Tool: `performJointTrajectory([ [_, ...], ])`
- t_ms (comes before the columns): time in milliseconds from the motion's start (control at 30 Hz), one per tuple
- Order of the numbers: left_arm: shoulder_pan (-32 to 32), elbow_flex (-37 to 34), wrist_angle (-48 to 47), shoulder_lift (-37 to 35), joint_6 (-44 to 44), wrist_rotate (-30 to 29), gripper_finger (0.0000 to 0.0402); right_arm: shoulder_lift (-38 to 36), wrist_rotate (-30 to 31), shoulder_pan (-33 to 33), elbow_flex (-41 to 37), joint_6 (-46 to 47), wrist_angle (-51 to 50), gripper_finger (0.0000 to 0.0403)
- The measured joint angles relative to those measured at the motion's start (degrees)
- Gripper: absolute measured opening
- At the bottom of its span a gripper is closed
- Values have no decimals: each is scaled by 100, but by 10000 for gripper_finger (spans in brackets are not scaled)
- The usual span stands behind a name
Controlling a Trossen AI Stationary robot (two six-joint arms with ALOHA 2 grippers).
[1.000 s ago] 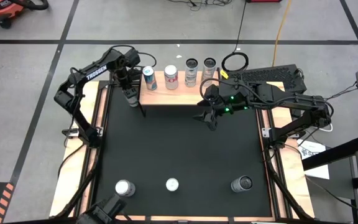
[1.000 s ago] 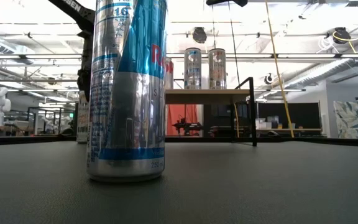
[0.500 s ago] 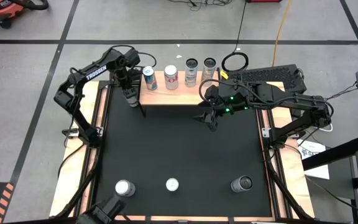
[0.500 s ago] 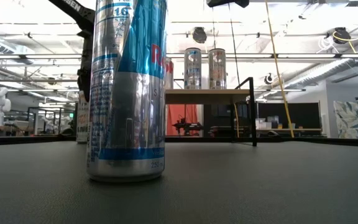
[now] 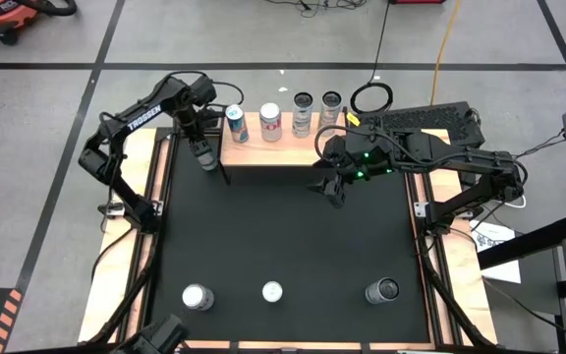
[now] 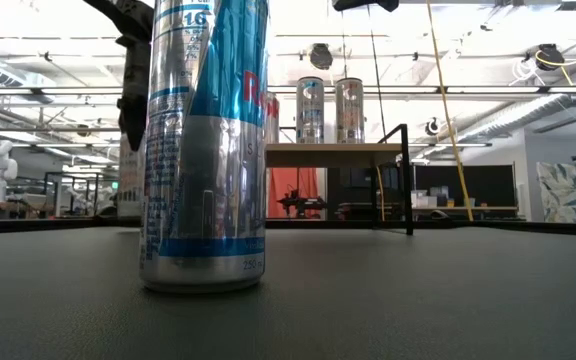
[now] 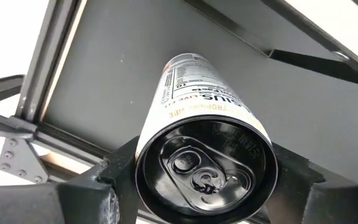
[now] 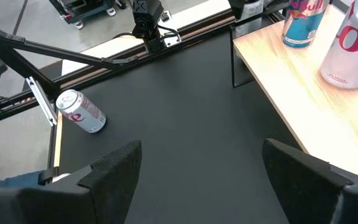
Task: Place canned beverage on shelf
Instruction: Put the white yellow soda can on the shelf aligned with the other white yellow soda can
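My left gripper (image 7: 202,180) points straight down and is shut on a white can with a black top (image 7: 197,118). It hangs just off the left end of the shelf (image 5: 283,146), over the black mat. The shelf has a pale wood top and carries a blue can (image 5: 236,123), a red-and-white can (image 5: 270,121) and two silver cans (image 5: 303,110) (image 5: 331,104), all upright on their bases. My right gripper (image 5: 334,187) hovers open before the shelf's right end and holds nothing (image 8: 197,168). My left gripper pinches the white can between its two fingers, on opposite sides of its wall just below the top rim (image 7: 143,163). The fingers (image 7: 107,186) come from above, pointing down. The can hangs upright below them, a little clear of the mat.
Three more cans stand along the mat's near edge (image 5: 197,297) (image 5: 272,291) (image 5: 382,290); the middle one fills the low view's foreground (image 6: 206,150). The shelf's black legs (image 5: 226,175) stand by the held can. Bare mat (image 5: 283,236) lies between the shelf and these cans.
My left gripper has gone up a little and slightly toward the table's left edge, and the white can has come up off the mat with it, still upright.
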Motion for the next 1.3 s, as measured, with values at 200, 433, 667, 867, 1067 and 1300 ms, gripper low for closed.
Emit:
performJointTrajectory([
  [200, -4, 1, -212, -353, -118, 92, 243, 0, 0, 0, 0, 0, 0, 315],
  [433, -33, 9, -407, -1025, -149, 162, 243, 0, 0, 0, 0, 2, 2, 315],
  [667, -200, 11, -664, -1613, -262, 201, 243, 0, 1, 0, 0, 455, 2, 315],
  [867, -557, 9, -858, -1810, -473, 477, 246, 0, 12, 0, 0, 457, 2, 315],
  [1067, -998, 11, -900, -1814, -766, 609, 248, 0, 16, -1, 0, 455, 4, 315],
  [1300, -1553, 11, -912, -1814, -1064, 817, 249, 0, 19, 0, 0, 455, 4, 315],
])
